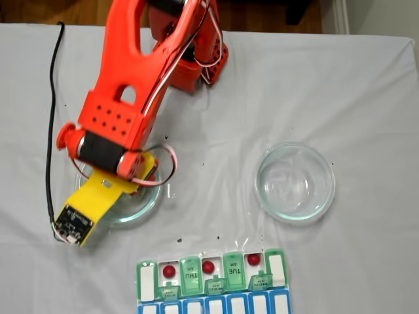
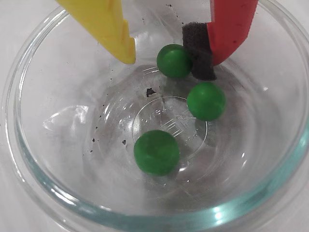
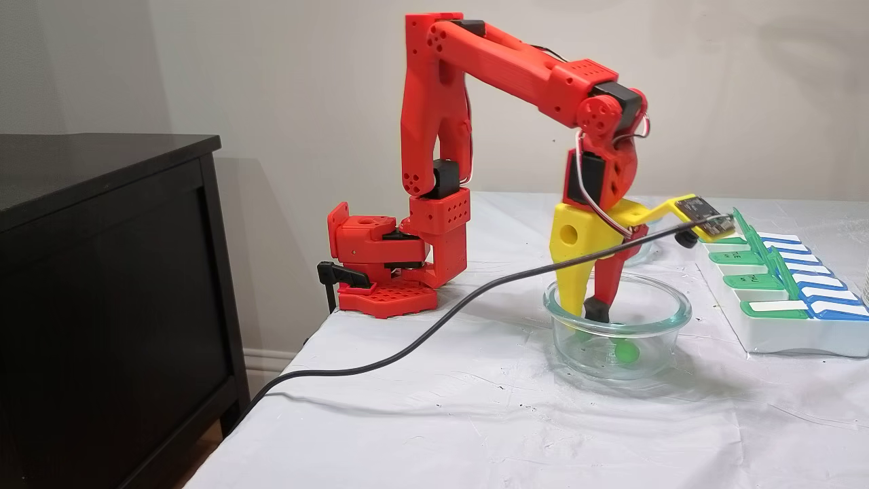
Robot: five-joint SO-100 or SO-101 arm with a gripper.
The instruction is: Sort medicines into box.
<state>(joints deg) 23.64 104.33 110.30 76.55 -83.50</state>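
1. Covering most of a fixed view, the white cloth (image 1: 366, 98) spreads over the table, creased and flecked with dark specks.
2. Arm (image 3: 489, 61), red, rises from its base at centre left of a fixed view, arches right and drops toward a dish.
3. Box (image 1: 213, 278) sits at the bottom centre of a fixed view: green lids stand up, a blue row runs along the lower edge, and three white cells lie uncovered.
4. Two glass dishes: one (image 1: 294, 181) at right of centre in a fixed view; the other (image 2: 34, 159) under the arm, its rim ringing the wrist view.
5. Gripper (image 2: 170, 62) reaches down into that dish from the top of the wrist view, yellow finger at left, red finger with a dark foam pad at right. The jaws are partly open, with one green ball between them; the ball touches the pad and stands clear of the yellow tip.
6. Green balls: one (image 2: 174, 61) between the fingers, one (image 2: 206, 100) at right centre, one (image 2: 156, 152) lower centre.
7. Red balls (image 1: 208, 267): three, one in each uncovered cell.
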